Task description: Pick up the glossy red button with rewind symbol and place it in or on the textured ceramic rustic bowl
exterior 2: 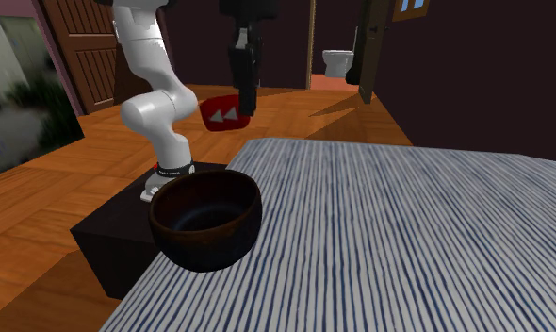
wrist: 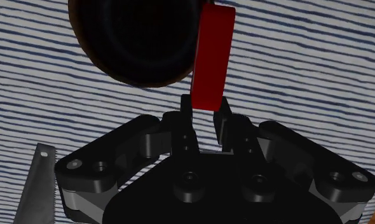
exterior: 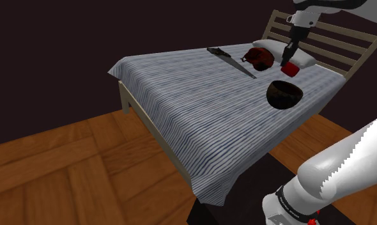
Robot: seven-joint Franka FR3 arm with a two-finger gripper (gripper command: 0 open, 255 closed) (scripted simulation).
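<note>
**Red Button Pinched Aloft, Bowl Just Beside**

The red button [wrist: 213, 57] is clasped near 1 end, across its 2 flat faces, by the gripper [wrist: 205, 108], whose fingers are closed to a narrow gap around it. It is held clear of the striped bed [exterior: 200, 121], above and just beside the dark brown bowl [exterior 2: 205, 247]. The button is judged light, rigid and glossy (hence probably slippery), so a shallow pinch at the end may let it swivel. A deeper hold nearer the middle would be steadier. The bowl is taken to be hard, so a low release is advised.
</note>
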